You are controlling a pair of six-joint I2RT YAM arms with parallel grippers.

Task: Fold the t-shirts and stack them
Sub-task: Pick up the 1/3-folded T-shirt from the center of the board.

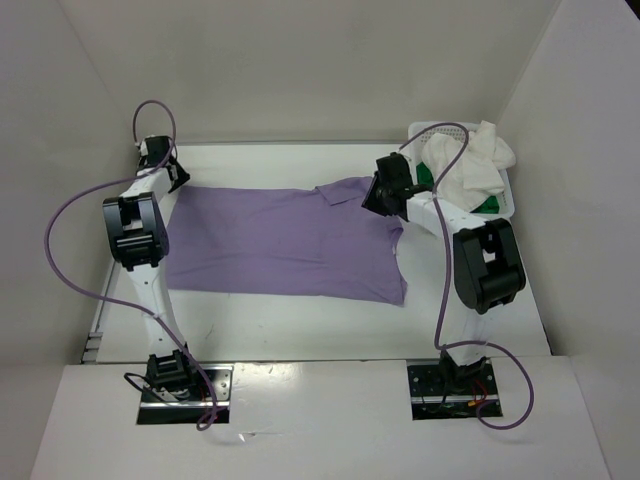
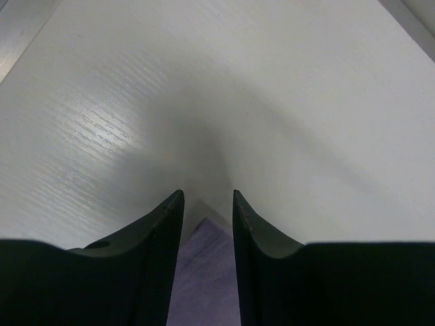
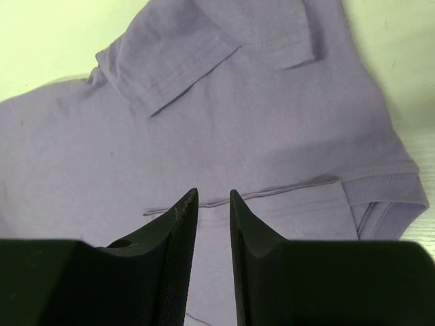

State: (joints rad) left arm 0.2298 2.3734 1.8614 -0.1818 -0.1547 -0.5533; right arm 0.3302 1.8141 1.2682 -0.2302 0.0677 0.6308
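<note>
Lavender shirt (image 1: 290,240) lies flat; left pincer (image 2: 208,197) spread, its corner between fingers (image 2: 163,231). Right pincer (image 3: 213,193) spread over shirt.

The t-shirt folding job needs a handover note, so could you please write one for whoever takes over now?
Left gripper: jaws slightly apart over the far left corner of the lavender t-shirt, apparently nothing clamped.
Right gripper: jaws slightly apart just above the same shirt near its right sleeve, nothing clamped.
Lavender t-shirt lies spread on the table; white t-shirt and green t-shirt sit bunched in the basket, far right.
Done: one shirt laid out.
Left: fold all three, stack.
</note>
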